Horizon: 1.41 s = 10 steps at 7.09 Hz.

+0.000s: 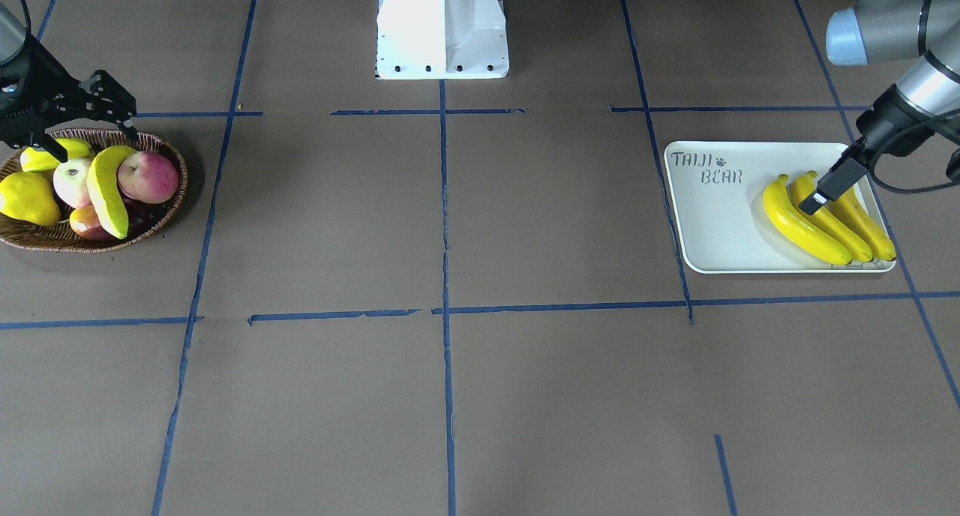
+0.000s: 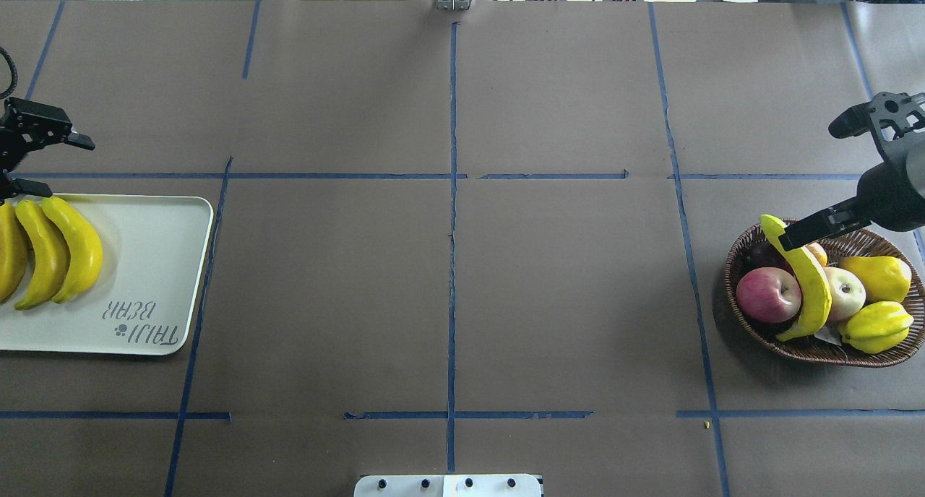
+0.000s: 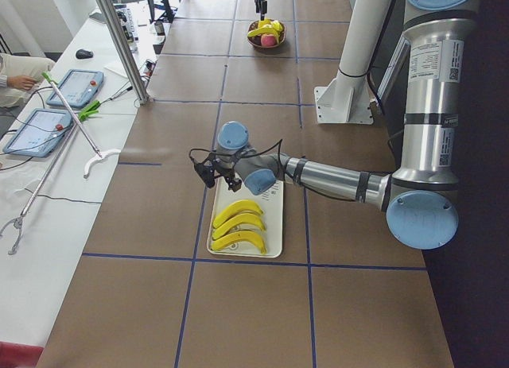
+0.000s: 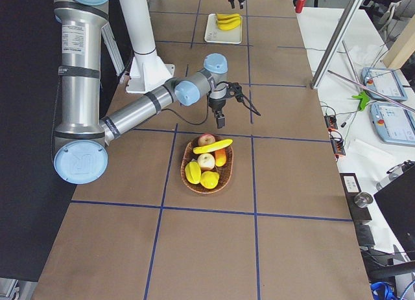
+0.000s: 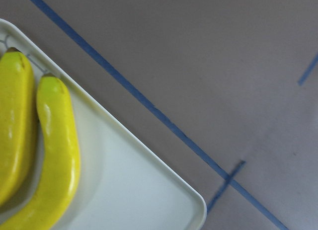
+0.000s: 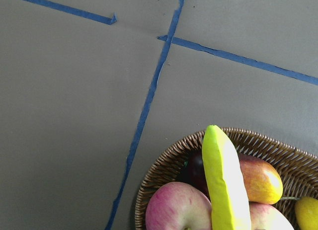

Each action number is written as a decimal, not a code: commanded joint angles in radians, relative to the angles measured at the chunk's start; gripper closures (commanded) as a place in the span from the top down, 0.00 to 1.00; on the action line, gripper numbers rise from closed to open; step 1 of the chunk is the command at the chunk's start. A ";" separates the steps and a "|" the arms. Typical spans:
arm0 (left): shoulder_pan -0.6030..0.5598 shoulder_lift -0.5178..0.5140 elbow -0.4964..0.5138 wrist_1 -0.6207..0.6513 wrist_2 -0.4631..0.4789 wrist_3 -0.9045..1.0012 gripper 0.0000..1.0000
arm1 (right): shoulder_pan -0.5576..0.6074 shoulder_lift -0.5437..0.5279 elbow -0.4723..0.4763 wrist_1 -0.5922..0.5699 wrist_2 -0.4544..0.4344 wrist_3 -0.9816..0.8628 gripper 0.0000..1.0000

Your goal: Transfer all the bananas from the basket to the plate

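The last banana [image 2: 806,280] lies across the apples [image 2: 767,295] in the basket [image 2: 809,354]; 3 bananas [image 2: 50,251] rest on the plate [image 2: 144,266]. The right gripper [image 2: 806,186] hangs open above the basket, 1 finger seemingly over the banana's end, though its height is unclear. Closing there could pinch only the tip, so the glossy fruit might swing, slip or dislodge an apple. The left gripper [image 2: 71,169] sits open by the plate's edge.

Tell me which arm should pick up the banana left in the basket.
The right arm. The right gripper hangs open at the basket, one finger near the tip of the last banana. The left gripper is across the table, open by the plate holding three bananas.
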 commanded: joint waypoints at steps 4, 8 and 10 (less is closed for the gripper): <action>0.061 -0.013 -0.072 -0.004 0.001 -0.010 1.00 | -0.017 -0.129 -0.119 0.462 -0.002 0.196 0.99; 0.063 -0.012 -0.072 -0.004 0.002 -0.008 1.00 | -0.083 -0.139 -0.171 0.575 -0.007 0.243 0.93; 0.063 -0.007 -0.071 -0.004 0.002 -0.007 1.00 | -0.082 -0.163 -0.182 0.572 0.019 0.119 0.90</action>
